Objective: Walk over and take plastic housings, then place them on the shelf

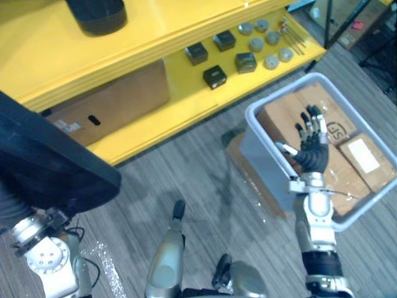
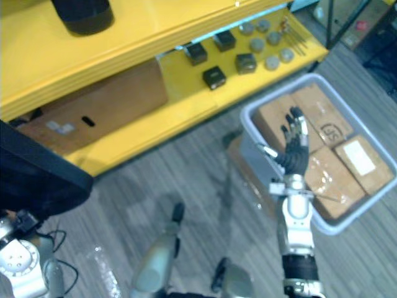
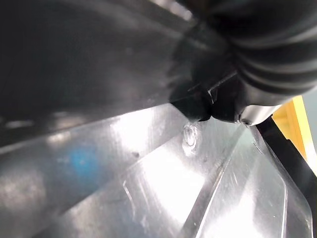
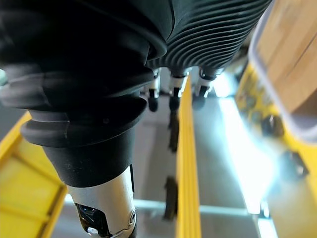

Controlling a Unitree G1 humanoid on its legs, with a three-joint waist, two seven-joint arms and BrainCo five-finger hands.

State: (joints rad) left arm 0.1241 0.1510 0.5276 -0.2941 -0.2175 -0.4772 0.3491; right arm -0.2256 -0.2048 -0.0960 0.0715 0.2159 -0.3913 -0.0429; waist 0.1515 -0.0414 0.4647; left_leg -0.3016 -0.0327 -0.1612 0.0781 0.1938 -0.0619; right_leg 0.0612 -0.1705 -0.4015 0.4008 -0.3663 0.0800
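A large dark plastic housing (image 1: 53,164) fills the left edge of the eye views, above my left arm. Its glossy dark surface (image 3: 89,74) lies right against my left hand (image 3: 267,44), whose ribbed cover shows beside it. My right hand (image 1: 312,144) is raised with straight, spread fingers (image 4: 173,96), open and holding nothing, over a pale bin (image 1: 257,155). The yellow shelf (image 1: 155,121) stands ahead. Several small black housings (image 1: 214,76) lie on its lower board.
The pale bin holds several cardboard boxes (image 1: 363,158) and stands on the grey floor at the right. On the shelf are a brown carton (image 1: 115,99), round grey parts (image 1: 271,61), thin metal rods (image 1: 291,34) and a black plastic housing on top.
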